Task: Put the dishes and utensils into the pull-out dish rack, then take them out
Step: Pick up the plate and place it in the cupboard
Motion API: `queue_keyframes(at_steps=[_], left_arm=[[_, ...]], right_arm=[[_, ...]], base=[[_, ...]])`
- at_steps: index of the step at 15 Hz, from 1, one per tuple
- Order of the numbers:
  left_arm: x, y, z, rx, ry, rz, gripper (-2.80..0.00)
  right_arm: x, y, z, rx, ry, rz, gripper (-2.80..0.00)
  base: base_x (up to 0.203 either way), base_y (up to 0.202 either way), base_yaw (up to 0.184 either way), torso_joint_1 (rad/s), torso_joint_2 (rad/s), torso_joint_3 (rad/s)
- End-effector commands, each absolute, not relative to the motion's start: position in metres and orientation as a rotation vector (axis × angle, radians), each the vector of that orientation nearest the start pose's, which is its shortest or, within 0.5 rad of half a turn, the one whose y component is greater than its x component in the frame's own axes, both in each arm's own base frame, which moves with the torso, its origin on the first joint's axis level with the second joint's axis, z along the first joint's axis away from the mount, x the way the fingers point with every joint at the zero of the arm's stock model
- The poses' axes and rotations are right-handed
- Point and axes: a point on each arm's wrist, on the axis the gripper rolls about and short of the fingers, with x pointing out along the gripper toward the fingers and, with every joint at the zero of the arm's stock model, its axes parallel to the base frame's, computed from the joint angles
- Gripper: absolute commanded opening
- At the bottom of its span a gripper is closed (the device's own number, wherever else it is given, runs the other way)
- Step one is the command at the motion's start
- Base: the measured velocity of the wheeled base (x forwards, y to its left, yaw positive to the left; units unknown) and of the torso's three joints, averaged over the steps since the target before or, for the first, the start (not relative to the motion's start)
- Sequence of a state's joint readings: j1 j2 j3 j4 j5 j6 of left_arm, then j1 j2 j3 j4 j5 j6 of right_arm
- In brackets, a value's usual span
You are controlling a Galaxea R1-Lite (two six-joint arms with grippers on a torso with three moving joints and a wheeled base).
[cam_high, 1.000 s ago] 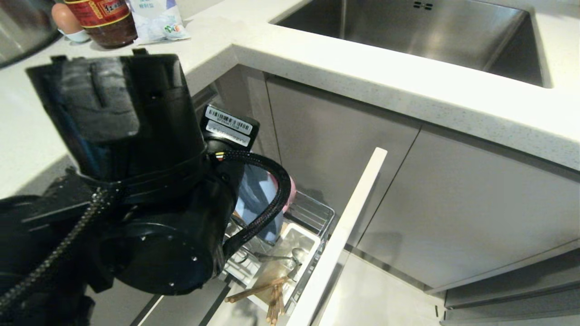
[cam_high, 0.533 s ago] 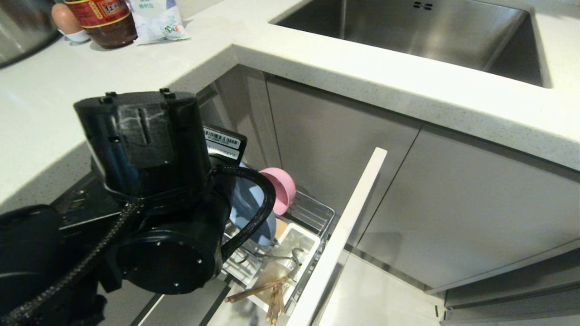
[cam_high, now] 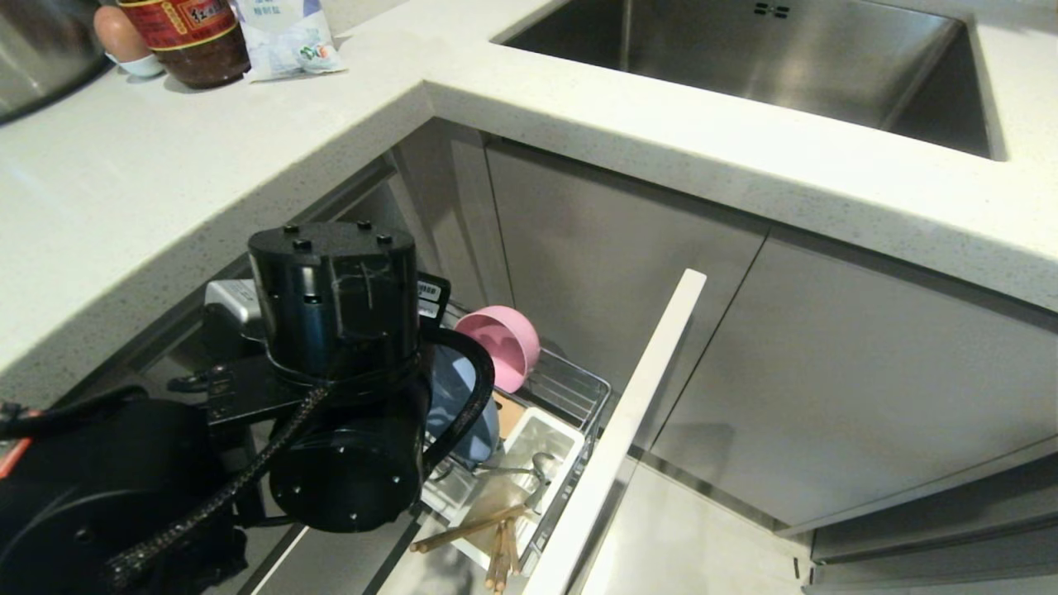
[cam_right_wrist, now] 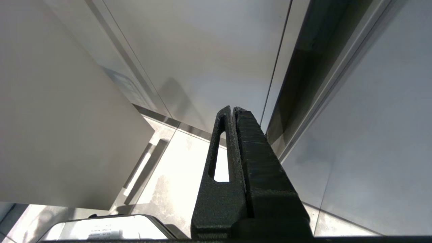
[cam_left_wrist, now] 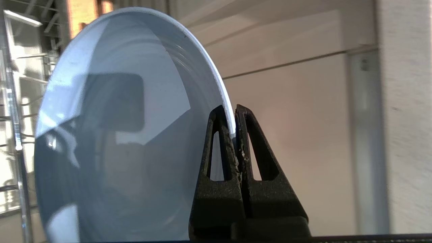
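Below the white counter (cam_high: 579, 107), the pull-out dish rack (cam_high: 579, 388) stands drawn out from the grey cabinet fronts, its white front panel (cam_high: 628, 421) running along the right side of the wire basket. Far up the counter on the left sit a brown jar with a red label (cam_high: 194, 37), a white packet (cam_high: 285, 37) and an egg in a small cup (cam_high: 120, 37), while the steel sink (cam_high: 744, 58) is sunk into the counter on the far right. Within the rack the pink bowl (cam_high: 500, 343) stands on edge at the far end, its hollow facing the near left, and the white cutlery caddy (cam_high: 537, 450) nearer the front panel holds the spoon and fork (cam_high: 512, 471) and the wooden chopsticks (cam_high: 488, 537), whose ends poke out over its near rim. The bulky black left arm (cam_high: 339, 397) fills the near left and hides most of the rack's left half and much of the light-blue plate (cam_high: 463, 405), which shows only as a blue sliver just left of the bowl. From the left wrist view, the fingers of the left gripper (cam_left_wrist: 235, 116) are pinched tight on the rim of the plate (cam_left_wrist: 118, 128), which is held on edge with chrome rack wires (cam_left_wrist: 15, 135) just beyond it. The right gripper (cam_right_wrist: 233, 111) hangs away from the work with its fingers pressed together on nothing, pointing at cabinet doors and pale floor.
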State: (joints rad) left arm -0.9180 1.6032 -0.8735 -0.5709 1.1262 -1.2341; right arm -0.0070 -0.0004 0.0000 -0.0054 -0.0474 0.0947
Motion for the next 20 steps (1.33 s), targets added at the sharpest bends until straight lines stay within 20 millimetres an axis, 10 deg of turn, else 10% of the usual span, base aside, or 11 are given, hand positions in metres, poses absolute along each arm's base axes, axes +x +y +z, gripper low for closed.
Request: queue_keyframes(at_steps=[1,20], left_arm=[[0.19,-0.21,0.217,-1.084,-0.055,0.253,-2.8],[0.215,-0.208,0.183,-0.996,-0.033,0.356,-2.8]], right_arm=[[-0.023,-0.001,0.076,0.095,-0.013,-0.053,-2.8],[-0.023,-0.001,0.076,0.095,-0.013,-0.054,-2.8]], base=[[0.0,0.0,0.0,0.0,0.0,0.0],[0.0,0.0,0.0,0.0,0.0,0.0]])
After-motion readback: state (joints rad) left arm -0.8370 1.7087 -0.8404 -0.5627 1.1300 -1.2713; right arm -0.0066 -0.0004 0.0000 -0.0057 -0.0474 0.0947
